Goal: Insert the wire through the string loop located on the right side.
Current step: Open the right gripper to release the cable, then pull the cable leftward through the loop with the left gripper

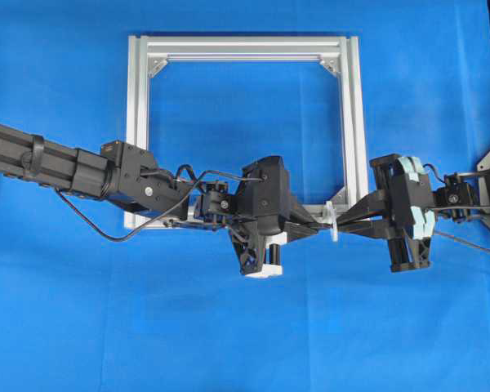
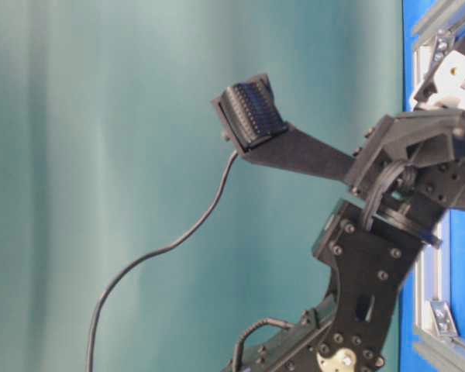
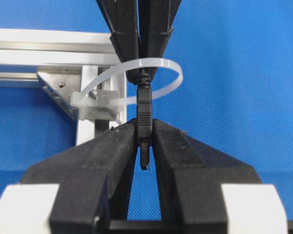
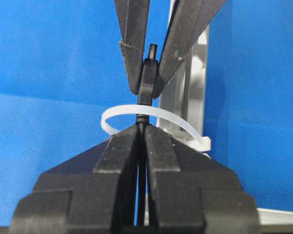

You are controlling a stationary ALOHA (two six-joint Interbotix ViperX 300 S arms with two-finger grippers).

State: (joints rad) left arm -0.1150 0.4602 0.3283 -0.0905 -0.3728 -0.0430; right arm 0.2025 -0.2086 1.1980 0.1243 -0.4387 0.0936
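The wire [image 3: 144,109] passes through the string loop [image 3: 151,78] at the frame's [image 1: 353,122] lower right corner. The left claw [image 3: 144,134] is clamped on its plug; the right claw [image 4: 141,129] pinches the cable just behind the loop.

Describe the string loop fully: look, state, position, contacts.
The string loop is a thin, translucent white plastic band, like a cable tie, bent into an open ring with a small blocky head fixed at the silver frame's corner. The ring stands out sideways from the frame bar over the blue cloth. The wire's black plug passes through it, gripped by the left gripper on one side, while the right gripper pinches the cable on the other.
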